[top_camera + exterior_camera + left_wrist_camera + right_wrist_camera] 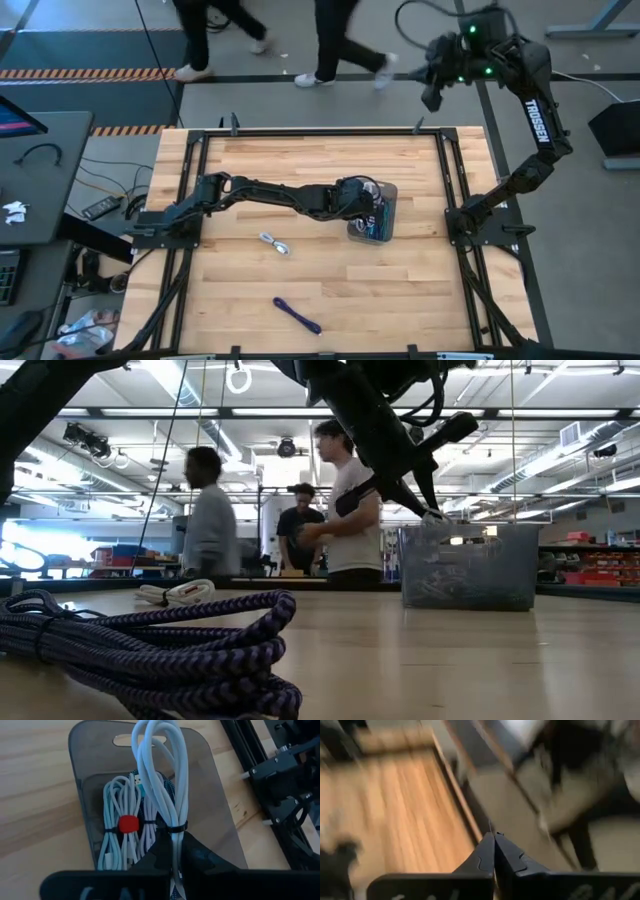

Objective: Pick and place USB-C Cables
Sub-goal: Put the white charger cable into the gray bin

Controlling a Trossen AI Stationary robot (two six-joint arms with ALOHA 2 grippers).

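My left gripper [368,203] reaches over the grey translucent tray [391,196] and is shut on a white cable bundle [161,770]. In the tray [212,800] lie a white bundle with a red tie [128,824], a teal-tipped cable [139,784] and a dark blue one. Two bundles lie on the table: a white-grey one [273,243] and a dark blue-purple one [297,315], which fills the low view's foreground [150,645]. My right gripper [494,836] is shut and empty, raised beyond the table's far right corner [432,95]. My left gripper pinches the white bundle between its two fingers just behind the black tie [175,827], near one end. The fingers slant down from the table's left and lie along the bundle. Its looped end [159,740] sticks out ahead of the fingers over the tray.
Black frame rails [452,170] border the table, and the right arm's base [470,215] stands close to the tray's right. Bare wood spreads over the near half of the table around the two loose bundles. People [345,500] stand and walk beyond the far edge.
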